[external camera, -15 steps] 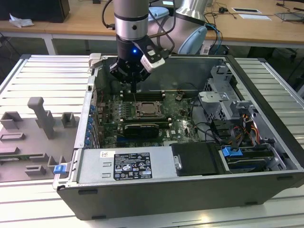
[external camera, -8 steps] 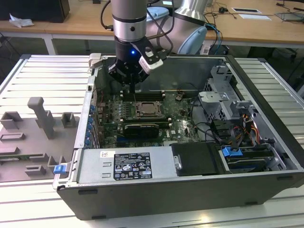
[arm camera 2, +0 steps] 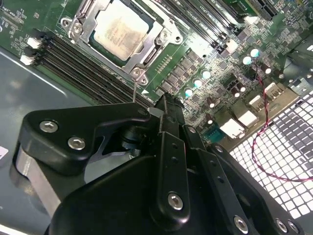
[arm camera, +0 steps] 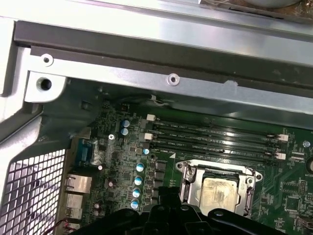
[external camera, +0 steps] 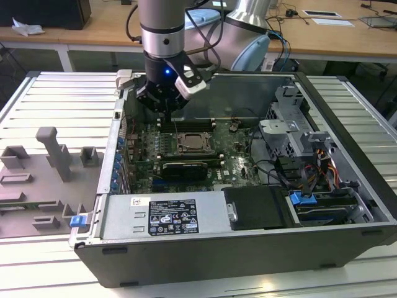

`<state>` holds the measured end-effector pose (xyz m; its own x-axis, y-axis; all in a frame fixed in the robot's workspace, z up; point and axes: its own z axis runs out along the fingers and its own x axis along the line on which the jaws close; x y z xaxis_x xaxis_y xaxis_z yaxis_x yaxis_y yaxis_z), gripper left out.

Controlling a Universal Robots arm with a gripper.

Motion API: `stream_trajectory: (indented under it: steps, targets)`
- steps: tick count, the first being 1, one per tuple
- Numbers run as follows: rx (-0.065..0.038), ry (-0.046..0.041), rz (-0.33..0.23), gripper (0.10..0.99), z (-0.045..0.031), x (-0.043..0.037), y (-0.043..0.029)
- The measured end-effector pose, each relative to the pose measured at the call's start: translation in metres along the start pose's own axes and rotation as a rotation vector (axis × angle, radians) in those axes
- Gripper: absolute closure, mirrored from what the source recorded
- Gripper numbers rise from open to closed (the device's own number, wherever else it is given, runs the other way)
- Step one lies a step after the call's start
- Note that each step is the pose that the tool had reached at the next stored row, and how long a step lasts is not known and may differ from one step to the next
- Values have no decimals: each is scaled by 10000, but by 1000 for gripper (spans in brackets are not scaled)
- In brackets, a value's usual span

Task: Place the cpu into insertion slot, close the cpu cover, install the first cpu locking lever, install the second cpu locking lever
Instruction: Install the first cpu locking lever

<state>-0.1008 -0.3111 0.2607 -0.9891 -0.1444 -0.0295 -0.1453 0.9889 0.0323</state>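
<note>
Open computer case (external camera: 260, 248), motherboard (external camera: 146, 149) inside. Cpu cover (arm camera 2: 161, 27) down over cpu (arm camera 2: 120, 27), seated in insertion slot (arm camera: 188, 188) beside the memory slots (arm camera: 215, 139). Judged: cover thin, stiff; chip light, fragile, edges only. Gripper (arm camera 2: 164, 105) above board, fingers pressed together, holding nothing.
</note>
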Motion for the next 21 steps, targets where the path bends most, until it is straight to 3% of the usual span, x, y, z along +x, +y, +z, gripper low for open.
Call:
stream_trajectory:
  steps: [16, 21]
  targets:
    - [-1, -1, 1, 980, 13, 25, 24]
    - [-1, -1, 2, 980, 24, 17, 90]
